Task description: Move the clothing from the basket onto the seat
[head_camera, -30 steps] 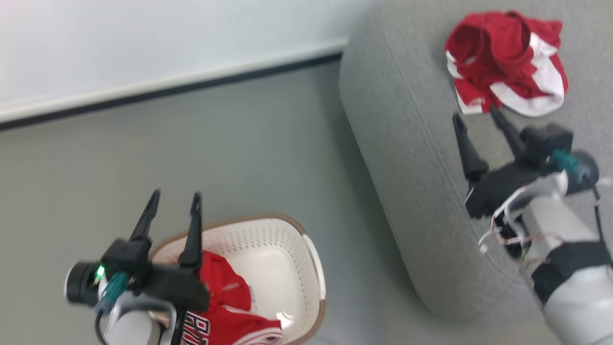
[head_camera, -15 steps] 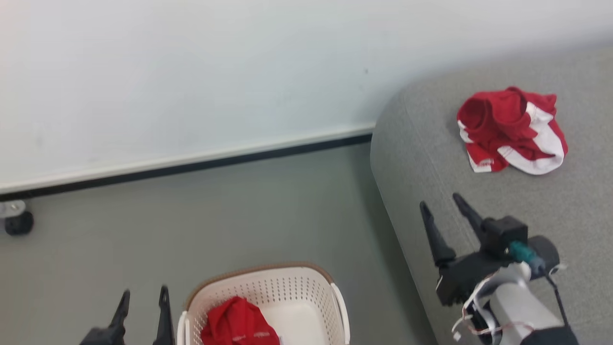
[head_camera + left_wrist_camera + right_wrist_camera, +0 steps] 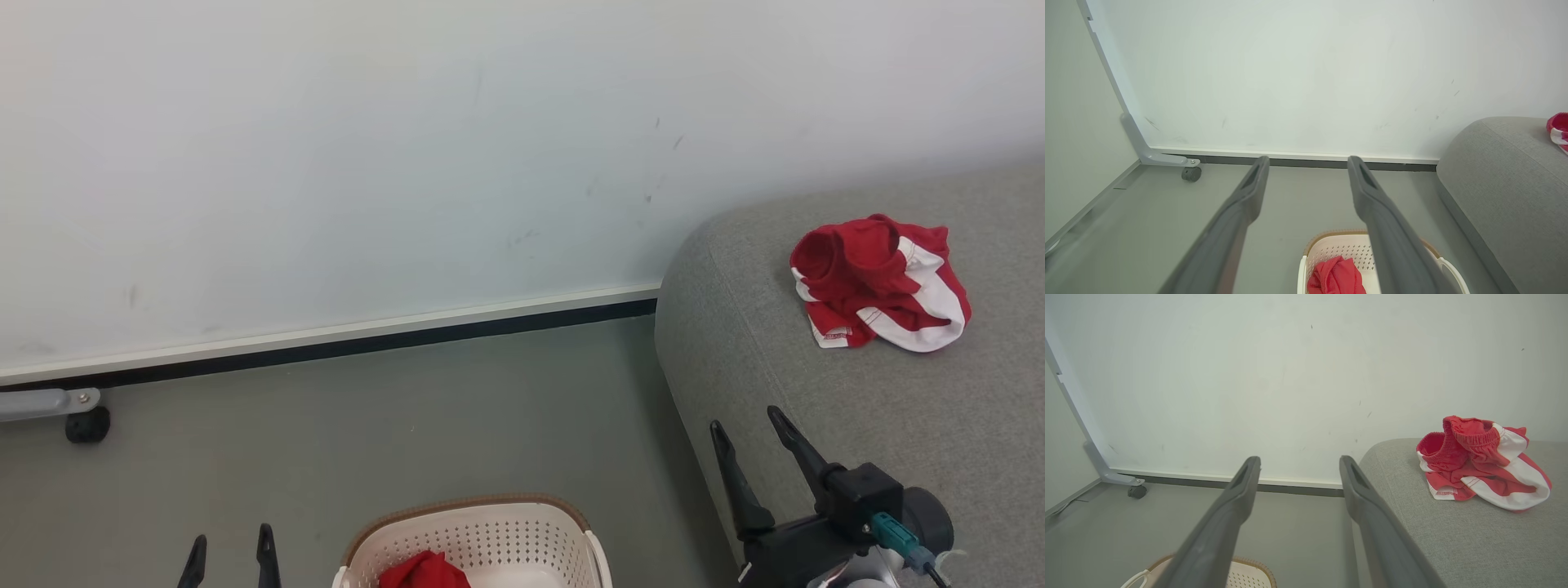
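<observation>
The left tool (image 3: 231, 543), spread wide and empty, hung beside the basket (image 3: 465, 504). A garment (image 3: 424, 572) was bunched inside just right of it, so I'd guess that one's next to grab. The right tool (image 3: 745, 420), also wide open and empty, hovered over the sofa (image 3: 816, 392) edge, with the other garment (image 3: 882, 282) well beyond it, still on the seat.

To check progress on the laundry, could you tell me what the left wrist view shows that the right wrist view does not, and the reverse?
Left wrist view: a red garment lying inside the basket, seen past the open left gripper. Right wrist view: the whole red and white garment on the seat, beside the open right gripper; the left wrist view catches just its edge. Both share the seat, the basket's rim, the wall, the floor and a black caster.
</observation>
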